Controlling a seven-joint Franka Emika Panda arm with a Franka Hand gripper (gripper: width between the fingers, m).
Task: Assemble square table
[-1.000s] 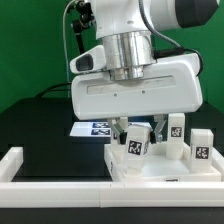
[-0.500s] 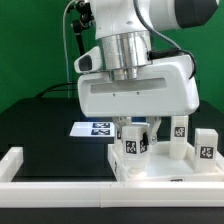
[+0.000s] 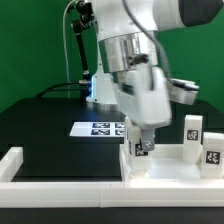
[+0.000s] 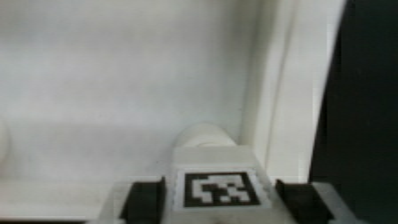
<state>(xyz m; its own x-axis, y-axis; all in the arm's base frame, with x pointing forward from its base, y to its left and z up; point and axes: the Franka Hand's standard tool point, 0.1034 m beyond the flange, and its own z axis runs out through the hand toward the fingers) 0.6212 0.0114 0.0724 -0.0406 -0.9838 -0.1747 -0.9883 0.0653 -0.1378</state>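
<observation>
The white square panel (image 3: 175, 168) with a raised rim lies on the black table at the exterior view's right. My gripper (image 3: 140, 147) is shut on a chunky white tagged leg (image 3: 138, 150) that stands upright on the panel's near left corner. Two more tagged legs (image 3: 191, 128) (image 3: 213, 150) stand on the panel's right side. In the wrist view the held leg (image 4: 217, 178) shows its tag between my dark fingers (image 4: 146, 202), over the white panel (image 4: 107, 90) beside its rim (image 4: 285, 80). My gripper (image 4: 221, 203) grips the leg's sides.
The marker board (image 3: 98, 128) lies flat behind the panel. Long white border bars run along the front (image 3: 60, 188) and the exterior view's left (image 3: 14, 160). Black table (image 4: 365, 100) lies beyond the panel's rim.
My gripper has turned about its upright axis with the leg in it. The panel and the two standing legs have shifted a little toward the exterior view's right.
</observation>
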